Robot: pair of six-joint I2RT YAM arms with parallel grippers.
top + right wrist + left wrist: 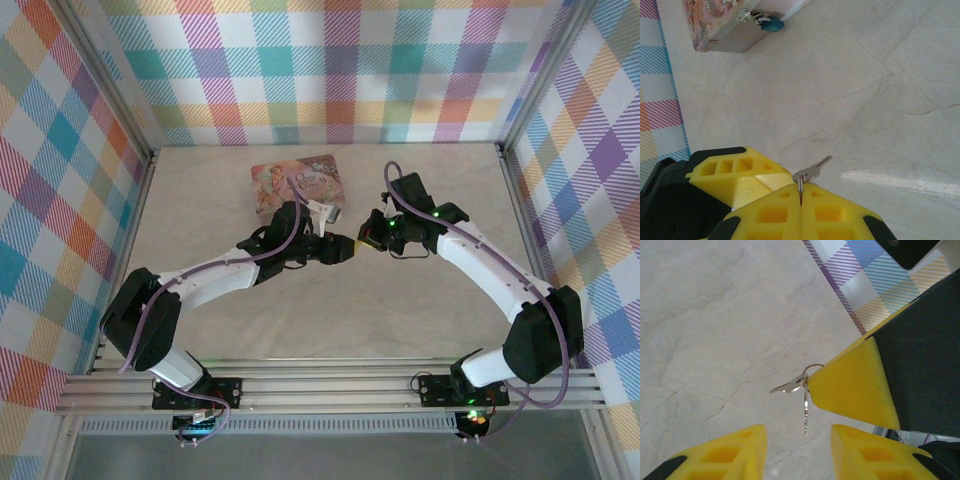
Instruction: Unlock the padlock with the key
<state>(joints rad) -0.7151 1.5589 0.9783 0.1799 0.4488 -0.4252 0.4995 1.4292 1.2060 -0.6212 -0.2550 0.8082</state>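
The right gripper is pinched closed on the keys, which poke out from its tips. The left gripper hangs just beside them, jaws partly apart. The padlock hangs on the tin, apart from both.

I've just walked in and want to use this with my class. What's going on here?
The right gripper is shut on a small bunch of keys, holding them over the table. The left gripper faces it with jaws apart and one key dangling just ahead of its fingers, seemingly ready to take it. The teal padlock hangs on the clasp of the pink illustrated tin, well away from both grippers.
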